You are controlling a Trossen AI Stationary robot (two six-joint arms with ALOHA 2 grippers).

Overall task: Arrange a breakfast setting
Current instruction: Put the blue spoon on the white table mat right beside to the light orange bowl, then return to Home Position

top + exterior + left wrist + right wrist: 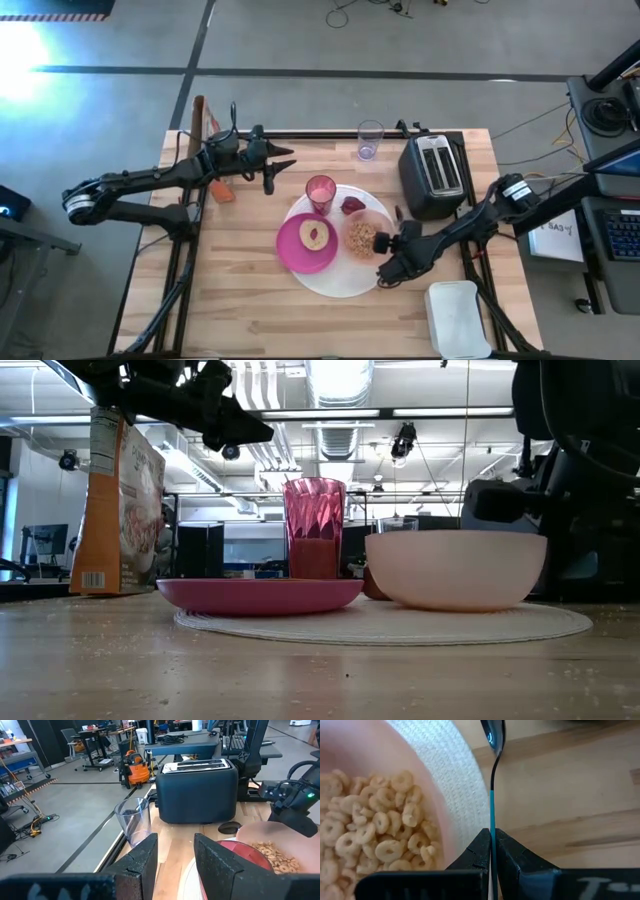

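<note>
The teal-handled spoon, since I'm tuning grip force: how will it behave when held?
The teal-handled spoon looks thin and stiff, so probably light. The right gripper pinches only its narrow handle end, so it may pivot or slip.

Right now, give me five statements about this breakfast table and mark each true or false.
1. The right claw is shut on the teal-handled spoon. True.
2. The peach bowl is empty. False: it holds ring cereal.
3. The pink cup stands on the white plate, behind the magenta plate. True.
4. The left claw grips the clear glass. False: it is open and holds nothing, apart from the glass.
5. The toaster has bread sticking out of its slots. False: no bread shows.
</note>
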